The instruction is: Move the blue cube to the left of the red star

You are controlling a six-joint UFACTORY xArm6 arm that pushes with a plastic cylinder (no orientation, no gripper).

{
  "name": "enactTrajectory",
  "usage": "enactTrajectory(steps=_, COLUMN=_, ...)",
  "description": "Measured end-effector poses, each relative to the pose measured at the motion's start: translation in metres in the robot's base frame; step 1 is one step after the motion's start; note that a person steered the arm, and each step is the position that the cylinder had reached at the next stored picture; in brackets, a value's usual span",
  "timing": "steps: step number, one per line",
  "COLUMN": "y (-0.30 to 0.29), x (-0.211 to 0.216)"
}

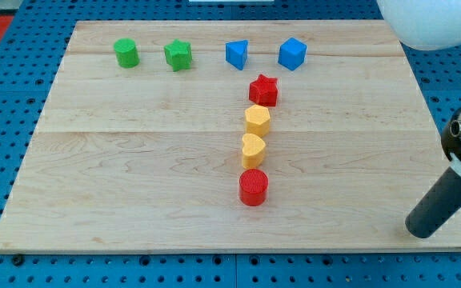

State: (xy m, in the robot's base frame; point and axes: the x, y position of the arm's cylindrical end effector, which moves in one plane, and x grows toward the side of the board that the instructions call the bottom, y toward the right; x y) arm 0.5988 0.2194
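The blue cube [292,54] sits near the view's top, up and to the right of the red star [263,90]. The star lies just below the gap between the cube and a second blue block [237,54], which looks wedge-shaped. My tip [420,231] rests on the board near its bottom right corner. It is far to the right of and below all the blocks and touches none.
A yellow hexagonal block [257,120], a yellow heart [253,150] and a red cylinder [254,187] form a column below the star. A green cylinder [126,53] and a green star [178,55] sit at the top left. The wooden board [134,176] lies on a blue pegboard.
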Motion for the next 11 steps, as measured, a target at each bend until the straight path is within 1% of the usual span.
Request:
enactTrajectory(steps=1, y=0.002, x=0.000)
enactTrajectory(steps=2, y=-0.004, x=-0.028)
enactTrajectory(steps=3, y=-0.006, x=-0.089)
enactTrajectory(steps=4, y=-0.023, x=-0.162)
enactTrajectory(steps=6, y=-0.028, x=-0.296)
enactTrajectory(steps=7, y=-0.051, x=-0.332)
enactTrajectory(steps=8, y=-0.100, x=-0.334)
enactTrajectory(steps=9, y=-0.161, x=-0.319)
enactTrajectory(steps=10, y=-0.189, x=-0.301)
enactTrajectory(steps=11, y=-0.177, x=-0.294)
